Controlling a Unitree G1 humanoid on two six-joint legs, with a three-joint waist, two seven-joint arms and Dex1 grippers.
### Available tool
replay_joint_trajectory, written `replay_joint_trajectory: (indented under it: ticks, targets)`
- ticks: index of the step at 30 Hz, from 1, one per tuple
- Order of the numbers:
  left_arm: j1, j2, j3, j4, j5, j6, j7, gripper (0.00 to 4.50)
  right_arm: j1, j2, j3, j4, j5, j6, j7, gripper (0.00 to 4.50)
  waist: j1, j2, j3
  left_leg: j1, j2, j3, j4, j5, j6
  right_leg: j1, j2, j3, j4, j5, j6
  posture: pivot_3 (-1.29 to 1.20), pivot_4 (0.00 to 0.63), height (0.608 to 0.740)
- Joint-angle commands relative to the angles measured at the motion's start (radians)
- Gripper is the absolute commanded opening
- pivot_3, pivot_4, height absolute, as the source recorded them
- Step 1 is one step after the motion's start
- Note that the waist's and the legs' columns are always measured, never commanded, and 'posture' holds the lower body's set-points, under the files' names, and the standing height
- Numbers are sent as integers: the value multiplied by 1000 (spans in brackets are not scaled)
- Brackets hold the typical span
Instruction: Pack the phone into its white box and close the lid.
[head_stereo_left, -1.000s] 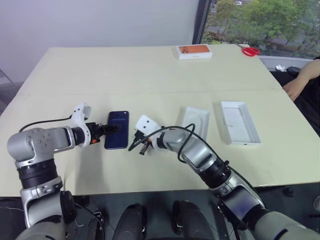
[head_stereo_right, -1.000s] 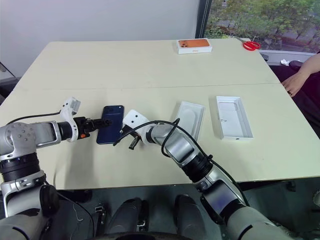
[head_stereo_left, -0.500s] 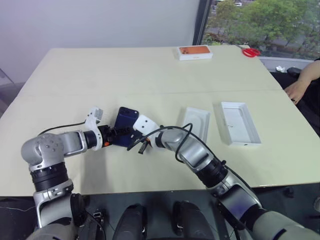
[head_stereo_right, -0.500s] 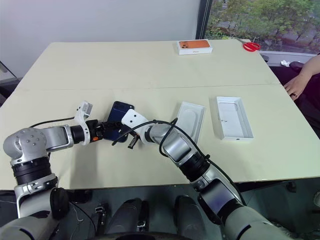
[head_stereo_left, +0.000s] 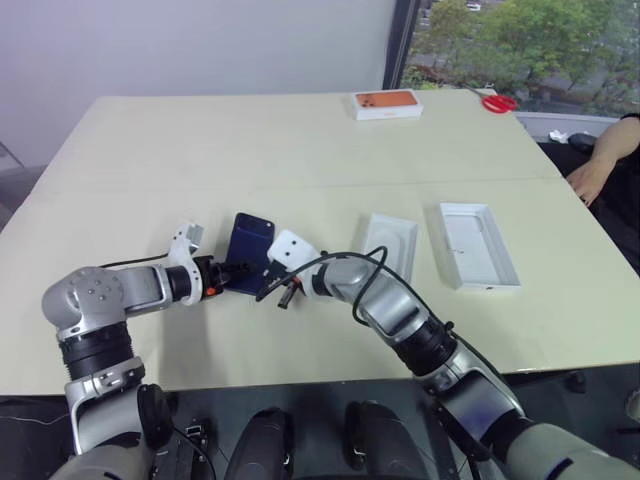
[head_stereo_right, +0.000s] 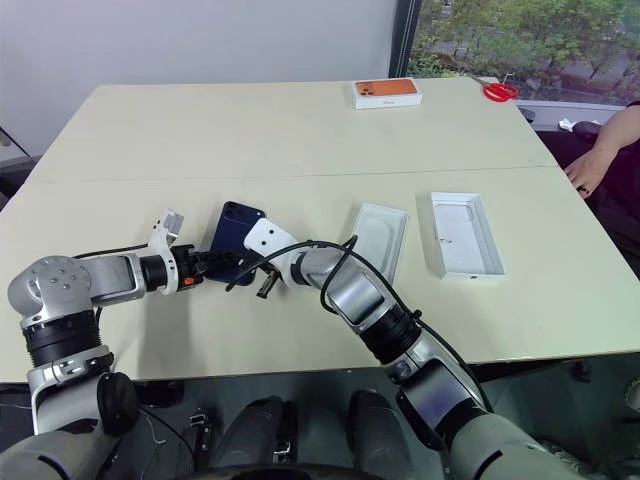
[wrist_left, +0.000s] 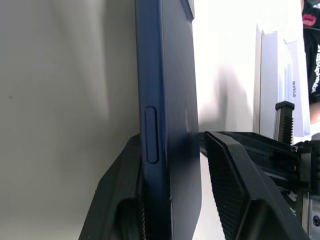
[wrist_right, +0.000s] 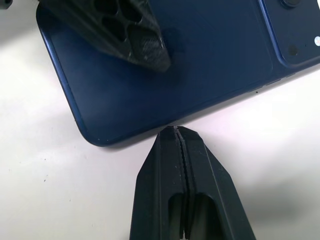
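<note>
The dark blue phone (head_stereo_left: 250, 250) stands tilted, one long side raised off the table, left of centre. My left gripper (wrist_left: 172, 137) is closing on its near end, one finger under it and one on its back. My right gripper (wrist_right: 176, 131) is shut, its tips against the phone's long edge. To the right lies a white insert with an oval recess (head_stereo_left: 392, 245); I cannot tell whether the white box sits under it. Further right the lid (head_stereo_left: 480, 245) lies open side up, plain white inside.
An orange-topped box (head_stereo_left: 389, 103) and red scissors (head_stereo_left: 500, 102) sit at the table's far edge. A person's hand (head_stereo_left: 590, 178) rests at the right edge. A seam runs across the table behind the phone.
The phone lay flat a second ago; it now stands tilted. My left gripper moved in toward the right and its fingers are closing around the phone. The right gripper stayed put.
</note>
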Motion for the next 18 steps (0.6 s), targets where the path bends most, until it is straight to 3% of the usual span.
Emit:
replay_joint_trajectory:
  ticks: [1,4,6,14,18]
  targets:
    - [-17,17,24,-5,-20,8,0,1711,1,-6,-20,-49,-10,-2,-1,0,0,0,0,0,0,0,0,0,0,0,0,0,0,0,0,0,150,740]
    - [-15,20,24,-5,-23,8,-1,842,-2,-22,-22,-85,-17,11,3,0,0,0,0,0,0,0,0,0,0,0,0,0,0,0,0,0,150,740]
    - [-14,22,25,-6,-30,8,1,14,-6,-39,-30,-133,-14,37,10,0,0,0,0,0,0,0,0,0,0,0,0,0,0,0,0,0,150,740]
    - [-55,-14,-5,-57,-96,8,-5,14,25,-240,-141,-513,64,240,95,0,6,0,0,-5,0,0,-1,0,0,-5,-1,0,0,0,0,0,150,740]
    - [-123,-125,-84,-95,-156,8,30,14,101,-409,-264,-637,110,284,146,0,27,-1,1,-11,-1,-2,2,0,0,-8,-2,-2,-1,0,0,0,150,740]
